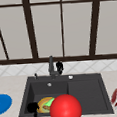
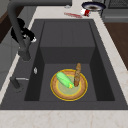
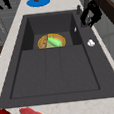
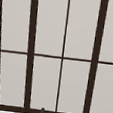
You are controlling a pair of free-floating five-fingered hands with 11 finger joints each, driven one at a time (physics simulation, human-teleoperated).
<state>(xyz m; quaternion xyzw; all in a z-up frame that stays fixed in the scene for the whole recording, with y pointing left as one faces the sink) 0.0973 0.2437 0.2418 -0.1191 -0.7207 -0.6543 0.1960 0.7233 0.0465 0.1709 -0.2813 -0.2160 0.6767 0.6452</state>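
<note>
Right hand (image 1: 59, 67) sits at the tall dark metal faucet (image 1: 51, 66), at roughly 3 o'clock of its upright, fingers curled in toward the faucet's base; whether they actually grip it cannot be told. Left hand (image 1: 32, 107) hangs at the front left rim of the dark grey single-basin sink (image 1: 87, 92), fingers pointing down, loosely straight. At its 3 o'clock, in the basin, lies a round yellow-rimmed plate (image 2: 68, 95) carrying a green cucumber-like vegetable (image 2: 64, 79) and a brown stick-shaped piece (image 2: 77, 74). A large red ball (image 1: 65, 108) is in the foreground; a flat blue disc (image 1: 3, 103) rests on the counter at the sink's 9 o'clock.
</note>
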